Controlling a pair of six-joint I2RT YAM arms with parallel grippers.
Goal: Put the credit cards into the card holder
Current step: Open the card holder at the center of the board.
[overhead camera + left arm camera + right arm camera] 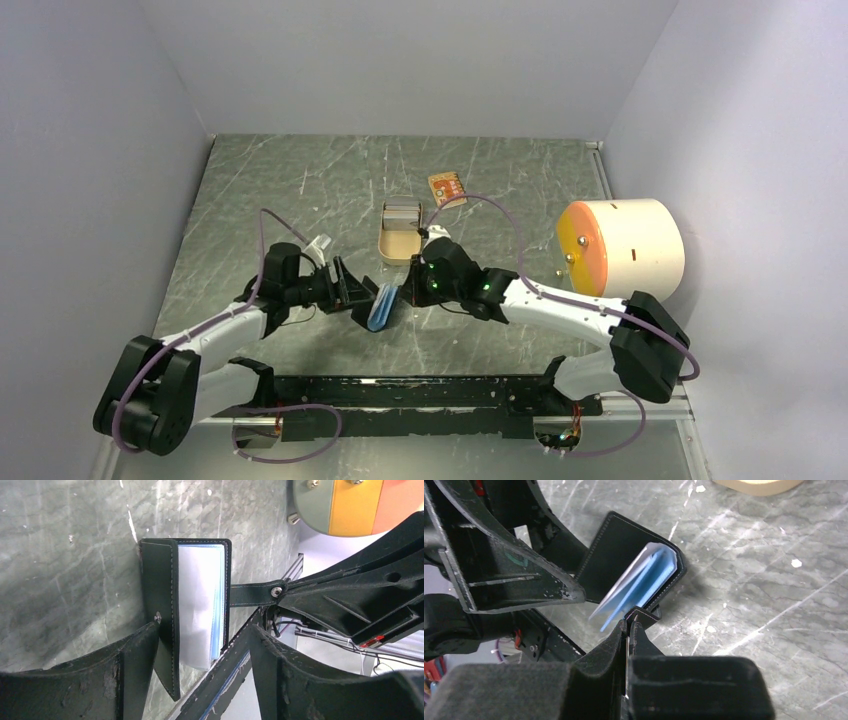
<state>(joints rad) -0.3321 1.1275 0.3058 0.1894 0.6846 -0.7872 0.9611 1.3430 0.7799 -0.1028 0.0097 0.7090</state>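
The black card holder [159, 580] hangs open above the table, with its white and blue inner sleeves [200, 605] fanned out. My left gripper [200, 647] is open and straddles its lower end, and the left finger lies against the cover by the snap stud. My right gripper [629, 626] is shut on the holder's snap tab [250, 594]. From above, the holder [383, 308] sits between the left gripper [352, 292] and the right gripper [408, 288]. A tan-orange credit card [447, 188] lies flat farther back. No card is in either gripper.
A tan-gold tin [400, 240] with something grey inside stands just behind the right gripper. A large cream cylinder with an orange face [620, 248] lies at the right wall. The black rail [420, 395] runs along the near edge.
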